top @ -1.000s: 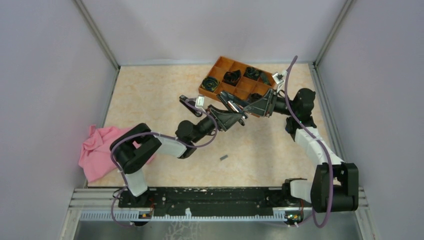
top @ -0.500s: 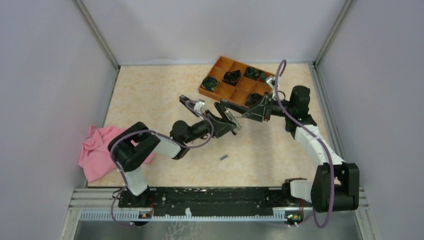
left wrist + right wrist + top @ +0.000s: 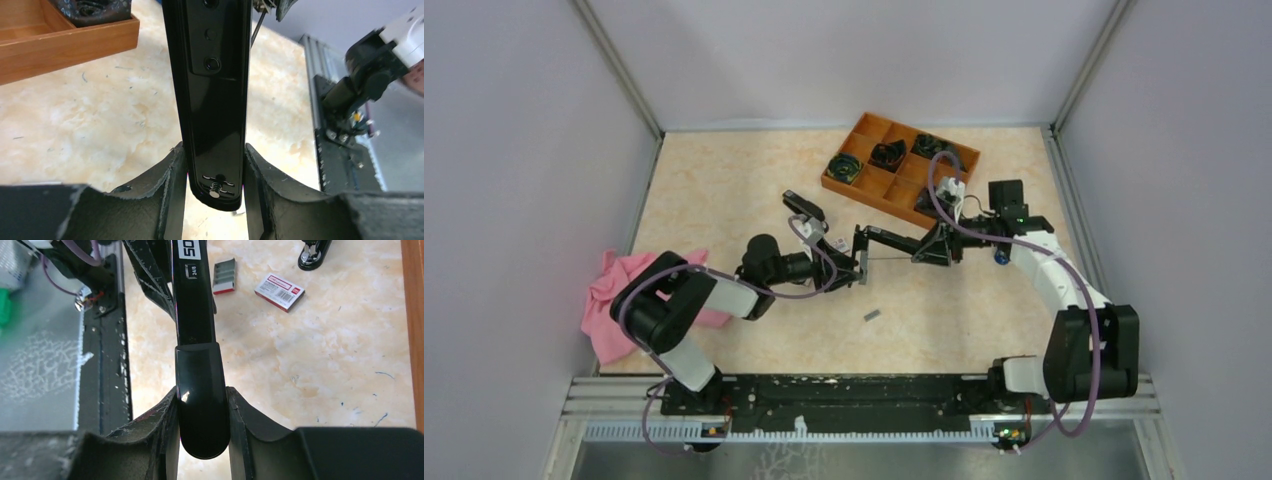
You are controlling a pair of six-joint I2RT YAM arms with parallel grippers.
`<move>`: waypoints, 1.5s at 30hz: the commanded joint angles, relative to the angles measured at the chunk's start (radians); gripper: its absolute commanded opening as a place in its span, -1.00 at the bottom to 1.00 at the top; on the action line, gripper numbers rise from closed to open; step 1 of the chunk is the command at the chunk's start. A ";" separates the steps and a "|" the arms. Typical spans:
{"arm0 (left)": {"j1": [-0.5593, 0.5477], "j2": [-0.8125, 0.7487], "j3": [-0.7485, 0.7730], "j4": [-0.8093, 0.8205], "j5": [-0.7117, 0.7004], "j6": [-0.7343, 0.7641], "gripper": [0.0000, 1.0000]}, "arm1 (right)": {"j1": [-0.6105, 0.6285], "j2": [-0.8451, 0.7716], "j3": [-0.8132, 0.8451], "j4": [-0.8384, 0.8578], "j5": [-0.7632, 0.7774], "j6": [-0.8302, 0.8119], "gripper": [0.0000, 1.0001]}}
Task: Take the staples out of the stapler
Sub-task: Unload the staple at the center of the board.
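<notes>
clamping one glossy black plastic stapler (image 3: 215, 100): left gripper (image 3: 214, 155) on its flat base, right gripper (image 3: 201, 395) on its rounded arm; short grey staple strip (image 3: 871, 315) lies apart.

Near side of the orange tray (image 3: 849, 194): your left hand (image 3: 854, 268) and right hand (image 3: 927, 246) each grip an end of the stapler (image 3: 889, 236), which is hinged open. Nearer you from the tray, a short grey strip of staples (image 3: 871, 315) lies alone on the tabletop (image 3: 724, 190). Pink cloth (image 3: 609, 305) sits far left of the tray.
</notes>
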 commanded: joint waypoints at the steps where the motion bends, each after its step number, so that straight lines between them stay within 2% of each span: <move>1: 0.009 -0.100 0.032 -0.223 0.037 0.313 -1.00 | -0.034 0.015 -0.020 -0.030 0.211 -0.230 -1.00; 7: 0.009 -0.118 0.100 -0.527 -0.028 0.502 -1.00 | -0.054 0.025 -0.064 0.005 0.267 -0.294 -1.00; 10: 0.008 -0.115 0.117 -0.601 -0.058 0.561 -1.00 | -0.071 0.026 -0.089 0.010 0.289 -0.343 -1.00; 18: 0.002 -0.124 0.157 -0.701 -0.084 0.615 -1.00 | -0.083 0.022 -0.117 0.010 0.332 -0.420 -1.00; 22: -0.009 -0.140 0.164 -0.689 -0.052 0.563 -1.00 | -0.076 -0.003 -0.118 -0.003 0.308 -0.392 -1.00; 25: -0.023 -0.153 0.150 -0.557 0.006 0.414 -1.00 | -0.050 -0.041 -0.088 -0.023 0.269 -0.311 -1.00; 30: -0.094 -0.137 0.124 -0.164 0.030 0.091 -1.00 | 0.012 -0.128 -0.032 0.055 0.189 -0.025 -1.00; 34: -0.181 -0.083 0.139 0.091 -0.044 -0.064 -1.00 | 0.030 -0.166 0.003 0.187 0.136 0.258 -1.00; 40: -0.236 -0.021 0.160 0.330 -0.149 -0.248 -0.97 | 0.031 -0.188 -0.010 0.396 0.096 0.558 -1.00; 43: -0.241 0.003 0.174 0.363 -0.173 -0.299 -0.53 | 0.031 -0.195 -0.039 0.512 0.072 0.682 -1.00; 45: -0.248 0.019 0.176 0.386 -0.181 -0.325 -0.17 | 0.031 -0.196 -0.049 0.555 0.075 0.725 -1.00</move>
